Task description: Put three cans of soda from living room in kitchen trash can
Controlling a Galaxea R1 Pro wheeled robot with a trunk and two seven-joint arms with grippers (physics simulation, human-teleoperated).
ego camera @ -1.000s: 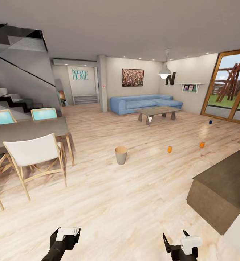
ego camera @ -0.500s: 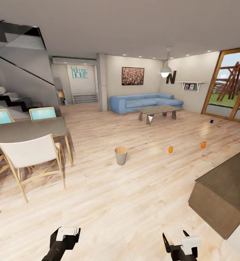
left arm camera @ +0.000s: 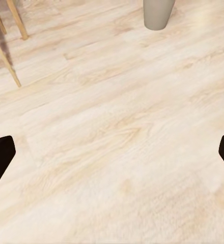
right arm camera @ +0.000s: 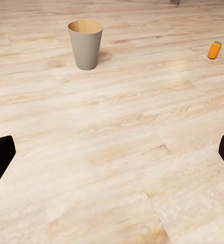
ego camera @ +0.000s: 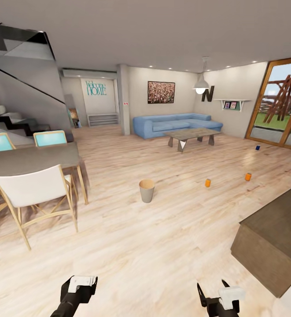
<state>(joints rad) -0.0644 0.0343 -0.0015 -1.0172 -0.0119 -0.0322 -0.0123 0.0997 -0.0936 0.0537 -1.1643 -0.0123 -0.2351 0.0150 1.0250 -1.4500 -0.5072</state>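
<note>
Left gripper [ego camera: 82, 281] and right gripper [ego camera: 215, 293], low at the near edge of the head view, both empty. Fingers spread wide in each wrist view, dark tips at opposite edges, e.g. left fingertip [left arm camera: 0, 160] and right fingertip [right arm camera: 0, 155], bare wood floor [ego camera: 154, 246] between them. Ahead, well apart from both grippers: the tash can [ego camera: 146, 190], upright on the floor, open rim up, copper-brown inside; also seen from the right wrist [right arm camera: 86, 44]. Beyond and to its right, nearer orange can of soda [ego camera: 208, 182], standing; farther right, second orange can [ego camera: 248, 177]; much farther, by the glass door [ego camera: 279, 103], dark blue can [ego camera: 257, 147]. Background: blue sofa [ego camera: 176, 124], low table [ego camera: 193, 135], dining chair [ego camera: 28, 191].

Handling, as judged: cans likely light, rigid, smooth-walled, prone to tip or roll if nudged. Best grasp across the cylinder's mid-height, fingers either side, approached level from the side.
</note>
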